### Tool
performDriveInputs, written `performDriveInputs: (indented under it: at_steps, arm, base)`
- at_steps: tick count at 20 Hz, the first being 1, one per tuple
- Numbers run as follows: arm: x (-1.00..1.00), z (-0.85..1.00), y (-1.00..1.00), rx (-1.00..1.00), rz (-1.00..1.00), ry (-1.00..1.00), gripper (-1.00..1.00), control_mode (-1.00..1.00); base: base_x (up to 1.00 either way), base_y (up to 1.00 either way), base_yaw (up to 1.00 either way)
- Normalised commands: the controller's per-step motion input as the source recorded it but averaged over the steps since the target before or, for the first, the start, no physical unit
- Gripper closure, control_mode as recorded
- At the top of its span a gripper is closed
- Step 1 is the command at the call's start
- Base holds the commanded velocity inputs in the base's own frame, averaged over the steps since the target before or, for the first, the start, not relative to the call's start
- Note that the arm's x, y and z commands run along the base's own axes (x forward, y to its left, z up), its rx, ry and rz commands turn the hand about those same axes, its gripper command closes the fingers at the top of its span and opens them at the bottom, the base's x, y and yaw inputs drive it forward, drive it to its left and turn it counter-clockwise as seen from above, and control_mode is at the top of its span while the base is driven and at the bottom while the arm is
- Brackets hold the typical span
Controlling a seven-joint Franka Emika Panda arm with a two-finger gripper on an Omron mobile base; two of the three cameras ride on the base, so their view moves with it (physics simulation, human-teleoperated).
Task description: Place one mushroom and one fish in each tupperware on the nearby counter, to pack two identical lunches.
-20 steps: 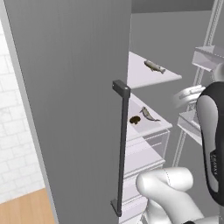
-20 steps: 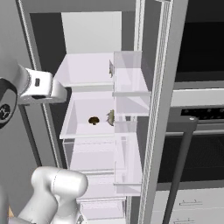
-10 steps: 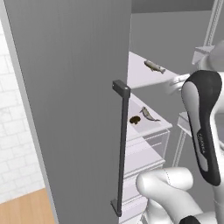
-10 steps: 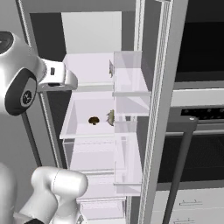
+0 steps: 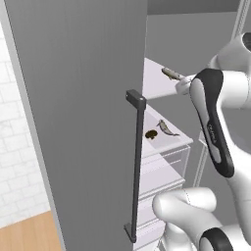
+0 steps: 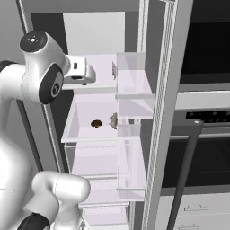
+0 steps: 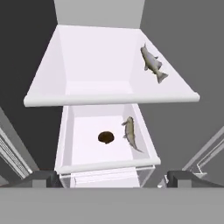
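So the fridge is wide open and the goodies sit on two white shelves. The upper white fridge shelf (image 7: pixel 109 98) has a slim silver-grey fish with a darker back (image 7: pixel 152 64) lying near its right edge, tail toward the front lip; you can also spot it in the left base view (image 5: pixel 170 73), just beside the robot's hand. The lower white fridge shelf (image 7: pixel 105 165) carries a small dark-brown round mushroom (image 7: pixel 106 137) roughly mid-shelf, and just beside it on the right a second thin grey-brown fish (image 7: pixel 129 133), lying lengthwise, close to the mushroom but apart from it. Same pair shows up in the left base view (mushroom (image 5: pixel 151 135), fish (image 5: pixel 167 128)) and in the right base view (mushroom (image 6: pixel 96 123), fish (image 6: pixel 113 120)). The big flat grey fridge door with its dark vertical bar handle (image 5: pixel 136 166) takes up the left side of the left base view. The white arm's two-finger gripper (image 7: pixel 111 179) hangs out in front of the shelves at about upper-shelf height, pointing in; in the hand view its dark fingertips (image 7: pixel 41 178) sit far apart at the bottom corners, so the jaws are spread wide with nothing between them, touching nothing.
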Motion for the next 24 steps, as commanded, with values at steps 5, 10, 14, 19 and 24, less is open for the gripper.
performDriveInputs:
  at_steps: [5,10,14,19,24]
  arm:
    - [0.78,-0.03,-0.02,0.00,0.00,-0.01,-1.00,-1.00]
    - [0.80,-0.01,-0.11,0.00,0.00,0.01,-1.00,-1.00]
    - [0.78,-0.03,-0.15,0.00,0.00,0.01,-1.00,-1.00]
    - [0.69,-0.21,-0.18,0.00,0.00,-0.04,-1.00,-1.00]
    - [0.73,-0.22,-0.13,0.00,0.00,-0.03,-1.00,-1.00]
  base:
    - [0.00,0.00,0.00]
    - [0.00,0.00,0.00]
    - [0.00,0.00,0.00]
    - [0.00,0.00,0.00]
    - [0.00,0.00,0.00]
